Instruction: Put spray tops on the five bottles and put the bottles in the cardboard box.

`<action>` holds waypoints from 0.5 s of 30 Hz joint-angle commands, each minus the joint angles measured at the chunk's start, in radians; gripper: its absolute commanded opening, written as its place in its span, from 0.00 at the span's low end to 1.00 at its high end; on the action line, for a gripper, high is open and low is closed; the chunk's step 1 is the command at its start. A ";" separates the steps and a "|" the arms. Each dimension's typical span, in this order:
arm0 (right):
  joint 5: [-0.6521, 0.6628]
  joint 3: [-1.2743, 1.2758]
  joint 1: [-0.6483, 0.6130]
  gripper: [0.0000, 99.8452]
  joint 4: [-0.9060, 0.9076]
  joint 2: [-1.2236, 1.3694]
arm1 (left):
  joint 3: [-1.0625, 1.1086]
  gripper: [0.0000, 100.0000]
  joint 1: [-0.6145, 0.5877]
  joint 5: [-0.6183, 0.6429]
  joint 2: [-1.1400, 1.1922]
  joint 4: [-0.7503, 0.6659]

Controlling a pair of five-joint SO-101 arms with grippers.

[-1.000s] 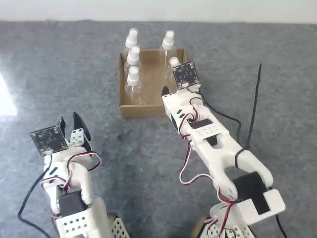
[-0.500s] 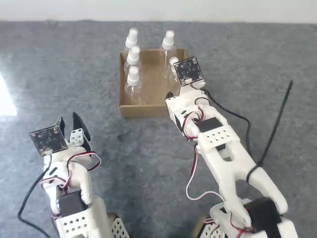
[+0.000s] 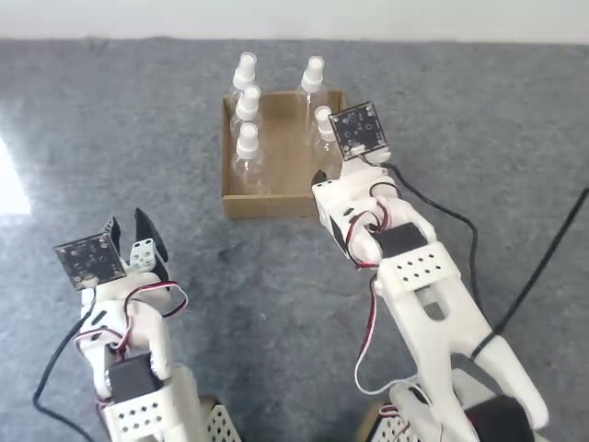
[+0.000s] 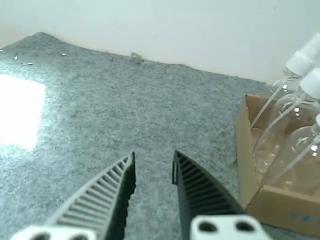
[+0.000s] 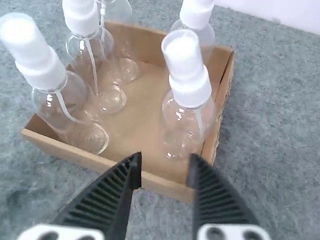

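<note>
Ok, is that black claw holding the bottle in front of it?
No, the right gripper is closing and empty, and the nearest bottle stands on its own in the cardboard box.

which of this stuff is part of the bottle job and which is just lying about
Part of the job: five spray-topped bottles, cardboard box, left pincer, right pincer.
Just there: grey mat, white wall.

a shallow, open-topped brown cardboard box sits flat. five clear plastic bottles with white spray tops stand upright, all capped. three are plainly inside the box, and two stand at its far wall, inside or just behind, unclear.
</note>
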 commanded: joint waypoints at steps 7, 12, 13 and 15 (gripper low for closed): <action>0.000 -0.028 -0.007 0.02 0.096 -0.130 | -0.004 0.12 -0.002 -0.011 -0.015 -0.029; 0.000 -0.021 -0.007 0.01 0.150 -0.222 | -0.002 0.12 0.000 -0.011 -0.015 -0.029; 0.000 -0.021 -0.007 0.01 0.162 -0.236 | -0.002 0.12 0.000 -0.011 -0.015 -0.029; 0.000 -0.020 -0.005 0.01 0.179 -0.263 | -0.002 0.12 0.000 -0.011 -0.015 -0.029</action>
